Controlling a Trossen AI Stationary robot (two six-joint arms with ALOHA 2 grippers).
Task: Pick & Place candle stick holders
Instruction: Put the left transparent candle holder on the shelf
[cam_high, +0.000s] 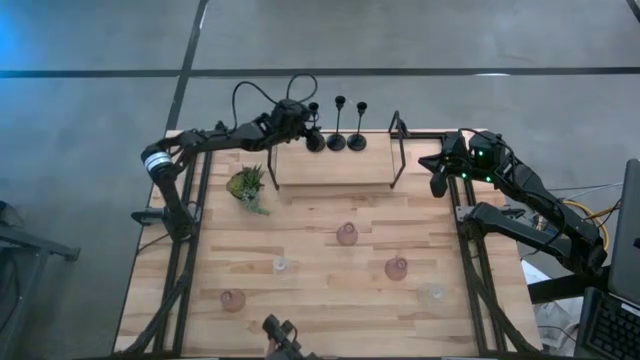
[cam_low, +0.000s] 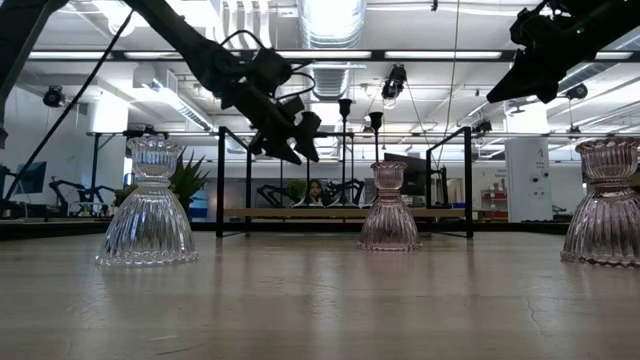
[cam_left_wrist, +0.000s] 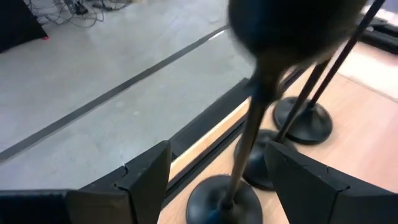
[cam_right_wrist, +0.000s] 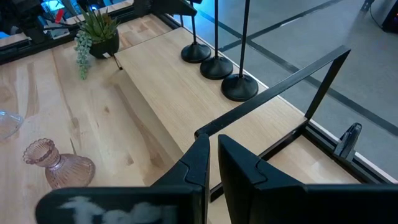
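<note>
From above, the left arm reaches across the desk's (cam_high: 330, 215) far edge, its pincer (cam_high: 300, 122) at the black holders (cam_high: 337, 125) on the shelf (cam_high: 330, 170). Its wrist view shows fingers (cam_left_wrist: 146, 177) apart around one stem (cam_left_wrist: 249, 134). The right pincer (cam_right_wrist: 211, 163), nearly together, hovers near the shelf.

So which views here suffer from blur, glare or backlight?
Left wrist view: the nearest black holder between the left gripper fingers is blurred, its cup a dark smear. Low view: bright ceiling lights backlight the arms into silhouettes, though the clear glass holder stays sharp. High view: even light, blue glare at the top-left corner. Right wrist view: sharp, right gripper near shut.
</note>
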